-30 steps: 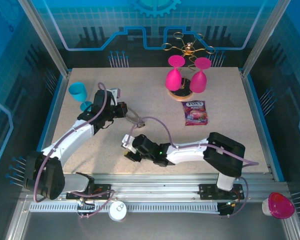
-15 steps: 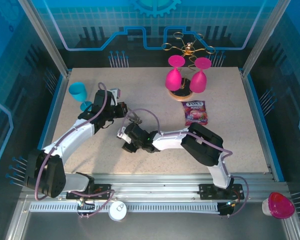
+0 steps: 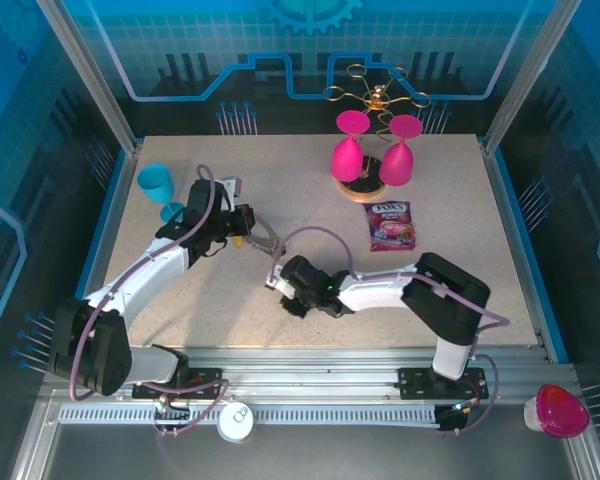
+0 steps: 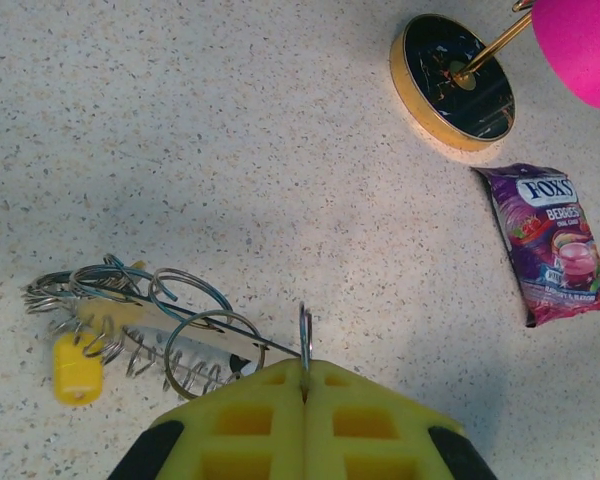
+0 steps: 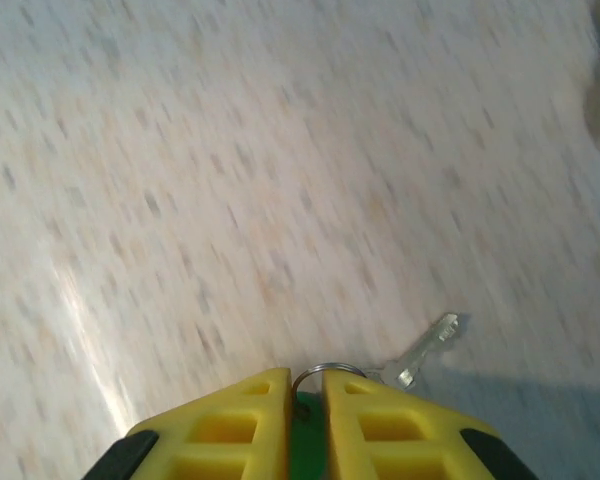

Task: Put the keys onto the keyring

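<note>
As my right gripper backs toward four o'clock from the silvery, link-fringed keyring, its clamped green-headed metal key remains unthreaded. My left gripper stays pinched on that keyring.

Bright, even overhead light; right wrist view motion-blurred.

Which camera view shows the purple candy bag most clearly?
The left wrist view: the candy bag is large there, its FOX'S label readable. The top external view shows the candy bag whole but small, beside the stand base.
</note>
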